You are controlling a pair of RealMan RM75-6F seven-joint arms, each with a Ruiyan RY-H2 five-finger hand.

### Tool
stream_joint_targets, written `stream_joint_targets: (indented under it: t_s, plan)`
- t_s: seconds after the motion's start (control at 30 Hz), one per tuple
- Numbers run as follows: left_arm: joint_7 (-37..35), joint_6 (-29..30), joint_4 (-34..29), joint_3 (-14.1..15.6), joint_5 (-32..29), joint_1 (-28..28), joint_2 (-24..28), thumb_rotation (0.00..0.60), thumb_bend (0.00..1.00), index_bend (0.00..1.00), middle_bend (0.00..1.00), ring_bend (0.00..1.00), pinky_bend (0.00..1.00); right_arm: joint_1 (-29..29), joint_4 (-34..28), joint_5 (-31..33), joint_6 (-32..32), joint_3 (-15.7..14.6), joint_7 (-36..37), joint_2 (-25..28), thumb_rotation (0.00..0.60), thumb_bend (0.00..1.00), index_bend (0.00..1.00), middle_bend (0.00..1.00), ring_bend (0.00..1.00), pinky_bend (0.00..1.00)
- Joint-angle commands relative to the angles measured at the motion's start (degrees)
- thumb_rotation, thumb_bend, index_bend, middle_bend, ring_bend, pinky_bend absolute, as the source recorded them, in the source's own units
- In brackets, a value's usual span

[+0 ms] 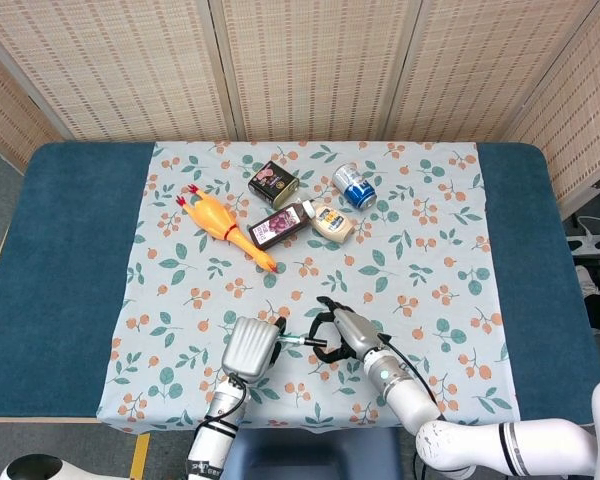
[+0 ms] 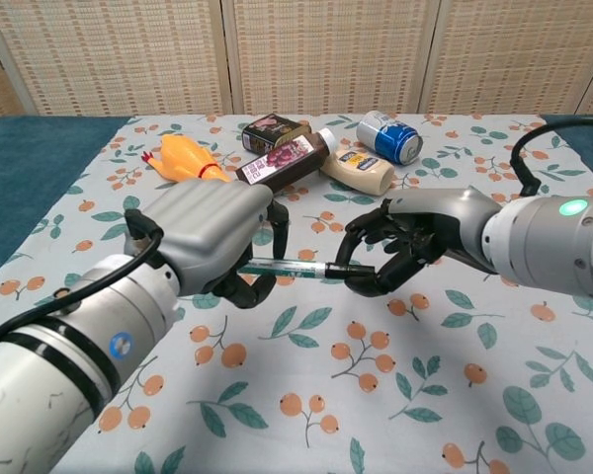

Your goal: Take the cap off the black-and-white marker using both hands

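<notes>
the marker [image 2: 289, 267] hangs level above the tablecloth [image 2: 455, 355], its barrel wrapped in the left hand [image 2: 210, 237], its black cap [image 2: 338, 270] pinched by the curled fingertips of the right hand [image 2: 415, 232]. the likely slip — the right hand's hold looks shallow, so a pull toward 3 o'clock may slide off the cap, or drag the whole marker out of the left fist. from the right hand the barrel runs toward 9 o'clock; the toy chicken [image 2: 183, 158] and bottles [image 2: 287, 156] sit well apart at 12.
</notes>
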Motion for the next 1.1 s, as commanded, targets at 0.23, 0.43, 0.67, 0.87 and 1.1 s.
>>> stream_joint_targets:
  t_s: [0.23,0.43,0.67,0.87,1.1]
  plan:
    - [-0.22,0.14,0.20,0.11,-0.57,-0.43,0.25,0.600,0.40,0.87,1.00,1.00,1.00,0.97,-1.03,-0.50,0.22,-0.61,1.27,0.22,0.600,0.31,0.45,0.00,0.00,0.00]
    - [-0.44,0.24,0.25,0.15,-0.86,-0.74,0.43,0.600,0.40,0.87,1.00,1.00,1.00,1.35,-0.95,-0.77,0.50,-1.08,2.28,0.37,0.600,0.32,0.48,0.00,0.00,0.00]
    - [-0.73,0.26,0.26,0.49,-1.21,-1.00,0.30,0.600,0.40,0.87,1.00,1.00,1.00,1.93,-0.74,-0.49,0.87,-1.46,2.95,0.09,0.600,0.37,0.50,0.00,0.00,0.00]
    - [-0.91,0.55,0.07,0.53,-1.21,-1.15,0.52,0.600,0.40,0.87,1.00,1.00,1.00,2.06,-0.42,-0.53,1.41,-1.51,3.79,-0.12,0.600,0.48,0.57,0.00,0.00,0.00]
    - [-1.34,0.37,0.46,0.10,-1.94,-1.41,0.84,0.600,0.40,0.87,1.00,1.00,1.00,2.27,-1.06,-0.65,1.19,-1.70,4.31,0.67,0.600,0.56,0.62,0.00,0.00,0.00]
